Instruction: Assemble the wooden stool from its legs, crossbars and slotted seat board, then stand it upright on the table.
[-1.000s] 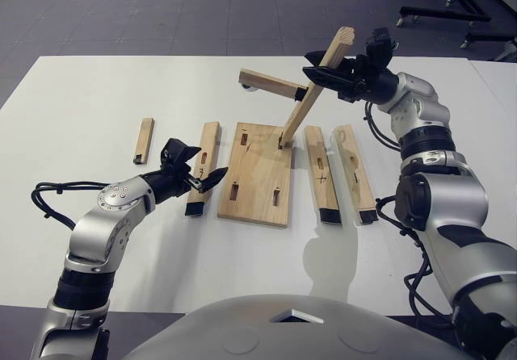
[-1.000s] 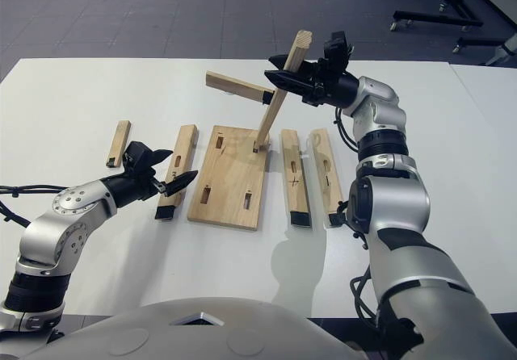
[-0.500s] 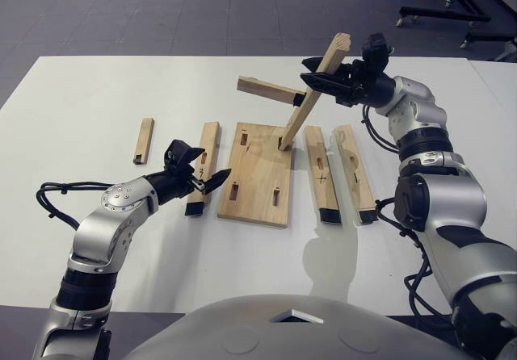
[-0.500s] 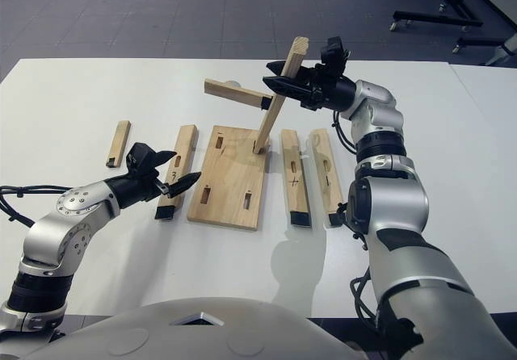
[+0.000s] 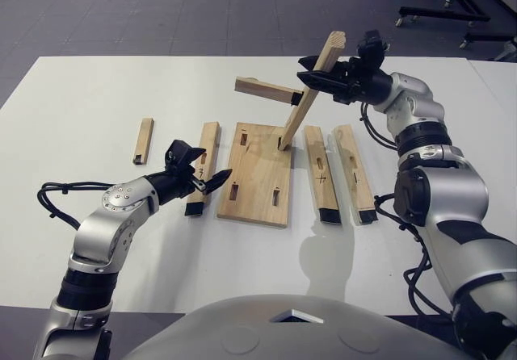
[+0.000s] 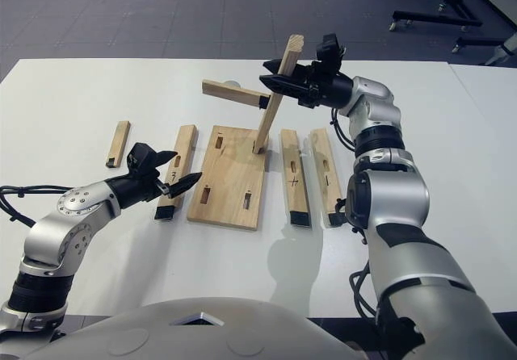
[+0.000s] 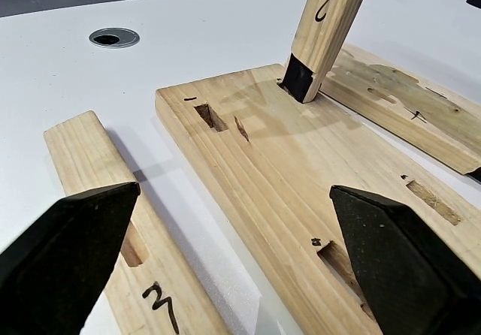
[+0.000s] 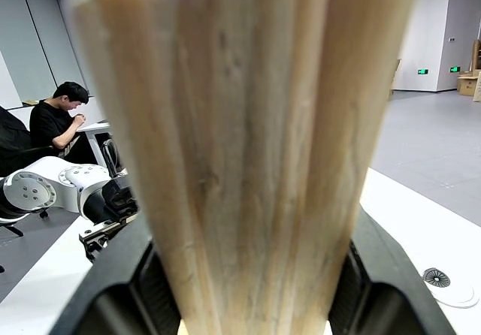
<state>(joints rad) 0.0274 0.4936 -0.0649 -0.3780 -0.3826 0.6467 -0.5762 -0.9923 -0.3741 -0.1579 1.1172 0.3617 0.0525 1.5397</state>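
The right fingers (image 5: 310,62) are closed on the upper part of the stool leg (image 5: 300,111). They have carried its top a little toward the robot's left over the last second, so the leg leans less than it did. Its black foot, well below the fingers, has stayed in the far slot of the seat board (image 5: 258,178). The crossbar (image 5: 265,90) juts sideways from the leg just under the grip, and it has swung along with the leg. I read this as the foot being levered square to its slot — not yet seated, since the leg is still tilted.

The left fingers (image 7: 68,260) are spread open and hold nothing. They have come slightly nearer the board than a second ago and now hover low. One tip is over the loose leg (image 5: 210,138) lying beside the board's near-left edge, and the other is toward the board itself.

Beyond the left fingers lies a short crossbar (image 5: 144,140). Two more legs (image 5: 321,174) (image 5: 355,170) lie below the right fingers on the tabletop (image 5: 97,94), untouched — most of the assembly remains.
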